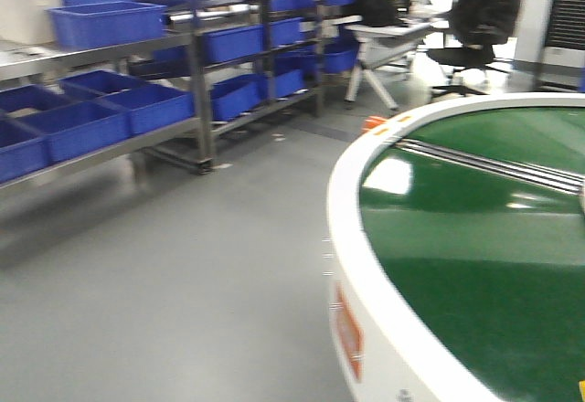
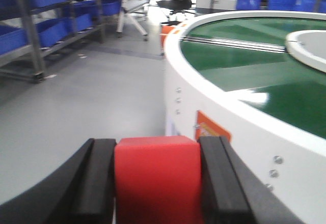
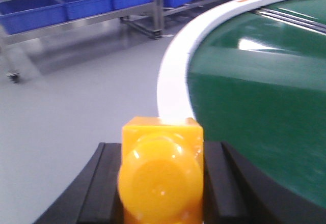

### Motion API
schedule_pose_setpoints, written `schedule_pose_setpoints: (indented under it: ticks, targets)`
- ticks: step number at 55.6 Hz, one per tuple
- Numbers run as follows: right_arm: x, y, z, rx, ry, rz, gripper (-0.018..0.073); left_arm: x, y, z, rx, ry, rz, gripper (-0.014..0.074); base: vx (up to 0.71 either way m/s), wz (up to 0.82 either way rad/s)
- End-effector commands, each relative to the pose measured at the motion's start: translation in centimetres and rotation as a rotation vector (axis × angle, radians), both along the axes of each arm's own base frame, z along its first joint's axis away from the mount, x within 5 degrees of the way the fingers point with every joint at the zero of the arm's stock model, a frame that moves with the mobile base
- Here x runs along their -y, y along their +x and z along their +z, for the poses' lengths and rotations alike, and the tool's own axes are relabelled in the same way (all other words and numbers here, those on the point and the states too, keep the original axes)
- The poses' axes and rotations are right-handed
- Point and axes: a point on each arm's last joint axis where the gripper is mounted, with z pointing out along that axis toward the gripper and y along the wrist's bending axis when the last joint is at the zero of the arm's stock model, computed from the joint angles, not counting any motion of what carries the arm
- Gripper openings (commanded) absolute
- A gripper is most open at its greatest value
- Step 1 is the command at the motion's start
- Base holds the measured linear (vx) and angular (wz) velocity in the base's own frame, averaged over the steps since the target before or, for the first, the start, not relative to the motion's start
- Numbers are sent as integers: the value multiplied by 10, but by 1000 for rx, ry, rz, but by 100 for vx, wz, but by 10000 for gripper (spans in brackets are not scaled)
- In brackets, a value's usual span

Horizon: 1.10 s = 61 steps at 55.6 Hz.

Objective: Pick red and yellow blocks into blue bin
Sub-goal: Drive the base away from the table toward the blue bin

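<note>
In the left wrist view, the red cube (image 2: 155, 188) sits squarely between the black pads of my left gripper (image 2: 157, 152), which is shut on it above the grey floor. The right wrist view shows the yellow studded brick (image 3: 162, 175) clamped in my right gripper (image 3: 162, 150), with a round stud facing the camera. Neither gripper shows in the front view. Several blue bins (image 1: 110, 119) stand on metal shelves at the left, and I cannot tell which one is the task's blue bin.
A large round table with a green top and a thick white rim (image 1: 343, 201) fills the right side, close to both grippers. Grey floor (image 1: 201, 256) lies between it and the steel shelving (image 1: 203, 100). An office chair (image 1: 475, 18) and a desk stand far behind.
</note>
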Motion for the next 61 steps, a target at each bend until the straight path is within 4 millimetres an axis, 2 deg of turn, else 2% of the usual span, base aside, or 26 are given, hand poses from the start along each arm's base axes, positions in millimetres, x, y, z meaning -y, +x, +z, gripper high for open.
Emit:
schedule_pose_setpoints:
  ticks: [1,27,61]
  targets:
    - [1,2,16,107,11,-10,-10,-1,0,16,90,-54,10,0,-12,71]
    - [1,2,16,107,11,-10,-10,-1,0,16,89,-54,10,0,-3,63]
    - [1,2,16,107,11,-10,-10,-1,0,16,89,-54,10,0,13,35]
